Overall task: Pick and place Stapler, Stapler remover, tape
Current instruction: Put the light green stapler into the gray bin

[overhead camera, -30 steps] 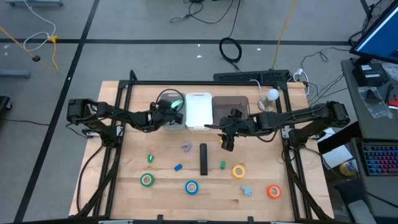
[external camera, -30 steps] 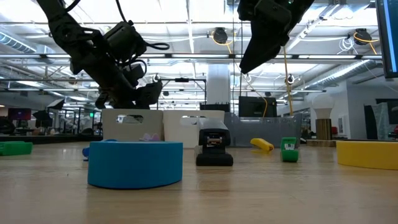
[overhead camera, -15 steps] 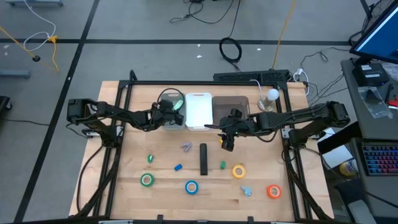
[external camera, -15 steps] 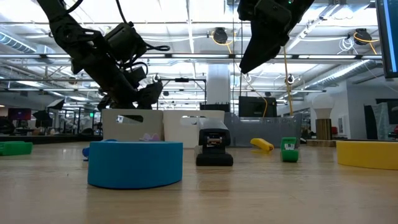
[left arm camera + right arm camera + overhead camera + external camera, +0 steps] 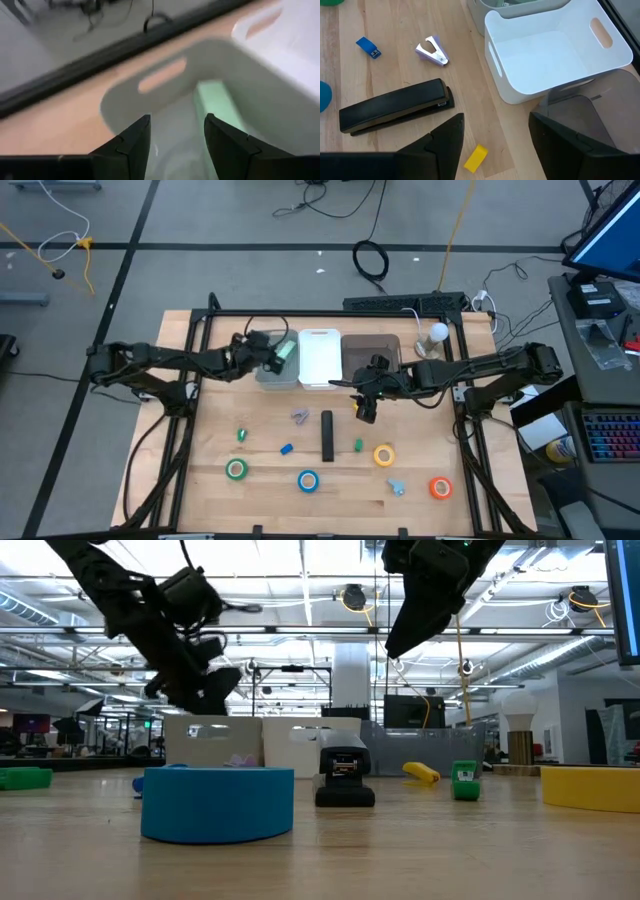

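While the left gripper hangs released above the far grey plastic bin, evidently for depositing, the right gripper waits, fingers apart and empty, over the table just right of the black stapler.

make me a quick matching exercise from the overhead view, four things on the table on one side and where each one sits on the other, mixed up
Things:
1. orange tape
2. green tape
3. stapler
4. white bin

Places:
A. far side of the table, between the grey bin and the brown bin
B. near edge, farthest toward the right arm's side
C. middle of the table, lying lengthwise, just left of the right end effector
D. near edge, farthest toward the left arm's side

Pairs: 1-B, 2-D, 3-C, 4-A
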You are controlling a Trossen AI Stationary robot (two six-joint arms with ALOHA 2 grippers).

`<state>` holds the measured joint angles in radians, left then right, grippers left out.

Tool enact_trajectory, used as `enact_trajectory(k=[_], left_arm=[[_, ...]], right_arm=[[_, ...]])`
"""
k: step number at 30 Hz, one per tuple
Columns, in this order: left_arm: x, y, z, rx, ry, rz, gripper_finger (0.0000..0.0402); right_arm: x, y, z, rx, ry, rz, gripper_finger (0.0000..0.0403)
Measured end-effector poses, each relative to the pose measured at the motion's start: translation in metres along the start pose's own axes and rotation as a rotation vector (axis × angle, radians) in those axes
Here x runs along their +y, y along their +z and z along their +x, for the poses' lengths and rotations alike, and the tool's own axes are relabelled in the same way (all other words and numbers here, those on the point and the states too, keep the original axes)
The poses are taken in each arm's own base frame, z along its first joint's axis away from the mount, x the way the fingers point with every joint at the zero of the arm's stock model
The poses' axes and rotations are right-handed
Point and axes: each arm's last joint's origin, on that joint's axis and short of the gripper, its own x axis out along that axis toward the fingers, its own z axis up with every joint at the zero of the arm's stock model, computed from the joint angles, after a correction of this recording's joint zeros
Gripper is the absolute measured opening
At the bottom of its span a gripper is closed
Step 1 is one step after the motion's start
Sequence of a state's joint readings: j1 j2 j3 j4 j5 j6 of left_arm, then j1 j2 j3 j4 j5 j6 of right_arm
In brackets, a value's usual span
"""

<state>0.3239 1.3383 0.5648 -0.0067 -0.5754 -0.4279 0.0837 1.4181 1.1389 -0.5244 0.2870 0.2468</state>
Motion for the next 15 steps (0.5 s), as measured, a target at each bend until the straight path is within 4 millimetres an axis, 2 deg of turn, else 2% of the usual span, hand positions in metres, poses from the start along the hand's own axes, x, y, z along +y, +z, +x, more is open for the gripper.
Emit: enact_trajectory(k=[4, 15], left_arm=[[0.010, -0.006, 0.006, 0.118, -0.021, -0.024, 0.0186], [0.017, -0.005, 0.014, 0.183, -0.083, -0.075, 0.0186]], right_arm=[[0.000, 0.000, 0.000, 0.000, -0.001, -0.003, 0.0215], [-0.007, 0.002, 0.002, 0.001, -0.017, 0.014, 0.0215]])
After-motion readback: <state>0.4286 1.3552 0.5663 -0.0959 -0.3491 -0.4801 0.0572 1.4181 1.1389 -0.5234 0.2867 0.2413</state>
